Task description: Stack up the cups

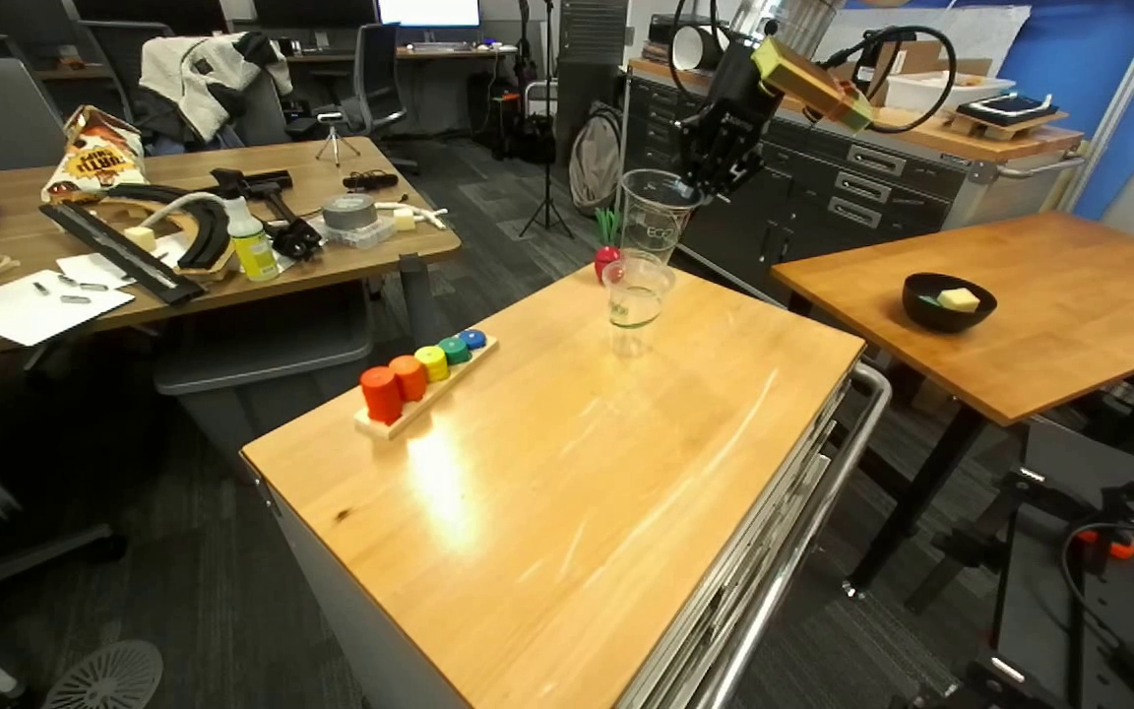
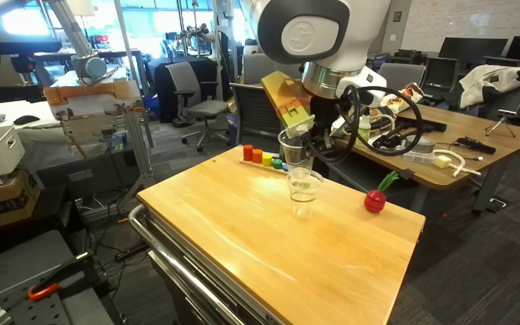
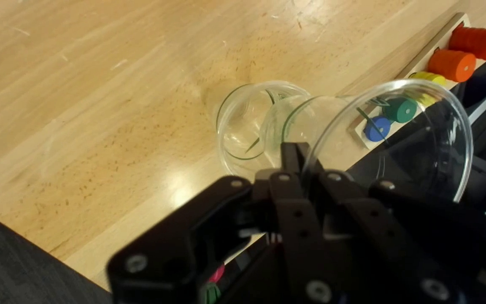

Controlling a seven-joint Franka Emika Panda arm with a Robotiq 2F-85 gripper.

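Note:
Two clear tumblers show. One cup stands upright on the wooden cart top, in both exterior views (image 1: 634,320) (image 2: 304,196) and in the wrist view (image 3: 243,131). My gripper (image 1: 693,189) is shut on the rim wall of another clear cup (image 1: 651,222), also in an exterior view (image 2: 294,153). The fingertips (image 3: 297,157) pinch its side, with its wide mouth (image 3: 433,139) to the right in the wrist view. The held cup is tilted. Its base overlaps the standing cup's rim in all views; I cannot tell whether it touches or enters. No red tint shows on either cup.
A wooden strip with coloured peg blocks (image 1: 409,379) lies along one cart edge, also in an exterior view (image 2: 266,160). A red toy radish with green leaves (image 2: 375,201) stands near another edge. A metal handle (image 1: 803,551) runs along the cart side.

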